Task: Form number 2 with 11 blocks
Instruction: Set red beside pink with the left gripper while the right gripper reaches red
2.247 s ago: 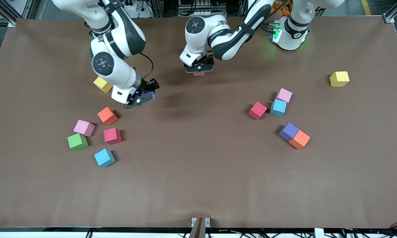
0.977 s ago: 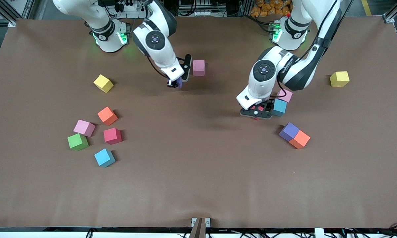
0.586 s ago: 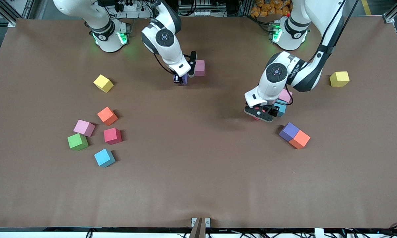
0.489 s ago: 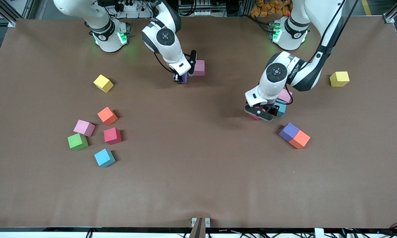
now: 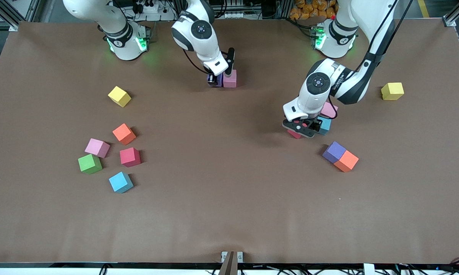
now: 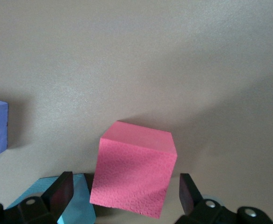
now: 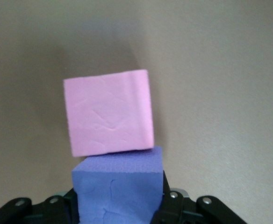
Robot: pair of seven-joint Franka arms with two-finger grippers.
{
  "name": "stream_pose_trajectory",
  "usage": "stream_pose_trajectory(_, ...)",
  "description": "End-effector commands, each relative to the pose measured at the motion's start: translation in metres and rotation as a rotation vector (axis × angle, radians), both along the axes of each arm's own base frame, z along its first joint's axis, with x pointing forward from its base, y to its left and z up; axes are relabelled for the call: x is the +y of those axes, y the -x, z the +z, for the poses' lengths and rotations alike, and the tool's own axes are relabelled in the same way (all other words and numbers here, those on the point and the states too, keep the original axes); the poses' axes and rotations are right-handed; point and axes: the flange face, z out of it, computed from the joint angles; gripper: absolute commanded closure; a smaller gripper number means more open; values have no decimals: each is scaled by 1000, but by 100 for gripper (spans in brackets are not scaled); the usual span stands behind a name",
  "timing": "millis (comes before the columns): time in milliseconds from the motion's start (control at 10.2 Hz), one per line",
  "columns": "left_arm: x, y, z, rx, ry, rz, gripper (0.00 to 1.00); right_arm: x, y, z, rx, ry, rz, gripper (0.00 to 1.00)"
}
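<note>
Right gripper [image 5: 216, 80] is clamped on a purple cube [image 7: 120, 186], holding it down at the table right beside the placed pink cube [image 5: 229, 78], on the side toward the right arm's end. In the right wrist view the two faces look touching or nearly so. No digit yet, just these two starting a row close to the robots' bases.

Left gripper [image 5: 302, 129] has its fingers spread wide, straddling a red cube [image 6: 134, 173] that sits on the table; nothing gripped yet. A light blue cube [image 5: 323, 125] is just beside that red one, with another pink cube [image 5: 330, 109] next to it.

Rest of the blocks are loose:
- purple cube [image 5: 334, 151] touching an orange cube [image 5: 346, 160], toward the left arm's end
- orange [image 5: 124, 133], pink [image 5: 97, 148], red [image 5: 130, 157], green [image 5: 90, 164] and light blue [image 5: 120, 182] cubes clustered toward the right arm's end
- two yellow cubes [image 5: 119, 96] [image 5: 392, 91], not needed

Risks as I see them:
- The held purple cube looks slightly skewed against the pink one. Releasing like that leaves a crooked row, or it shoves the pink cube off position.
- Foam may stick to the pads on opening and drag the cube.
- One left finger [image 6: 57, 193] sits close to the light blue cube; closing could nudge it or pinch both.
- The red cube is rotated relative to the fingers, so it may twist in the grasp.
</note>
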Motion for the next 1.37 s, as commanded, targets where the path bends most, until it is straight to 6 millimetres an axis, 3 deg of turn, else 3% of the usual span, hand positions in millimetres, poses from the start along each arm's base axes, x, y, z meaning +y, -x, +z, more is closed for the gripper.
stream_pose_trajectory(0,0,4,-4,-9,18,2,0,-5,6,-4,-25,-16,-10,92)
stream_pose_trajectory(293,-1,3,-15,-13,36,-8,0,-7,11,-25,-38,-25,-16,92)
stream_pose_trajectory(391,-1,3,-17,-12,37,-9,8,-7,14,-31,-36,-20,-28,92)
stream_pose_trajectory(489,-1,2,-18,-12,37,-15,27,-3,19,-32,-37,-22,-27,92)
stream_pose_trajectory(586,-1,2,-17,-13,38,-15,62,-4,20,-34,-36,-19,-27,92)
stream_pose_trajectory(684,-1,1,-16,-16,39,-9,83,-2,20,-34,-39,-24,-27,92)
stream_pose_trajectory(879,-3,2,-6,-31,49,100,85,-1,22,-35,-40,-27,-23,92)
stream_pose_trajectory(1075,-34,24,0,-42,66,288,85,1,29,-45,-46,-33,-39,92)
stream_pose_trajectory(1172,-44,32,5,-48,71,380,85,1,29,-47,-46,-32,-39,83)
stream_pose_trajectory(1270,-52,41,10,-54,77,431,85,1,27,-46,-48,-35,-39,19)
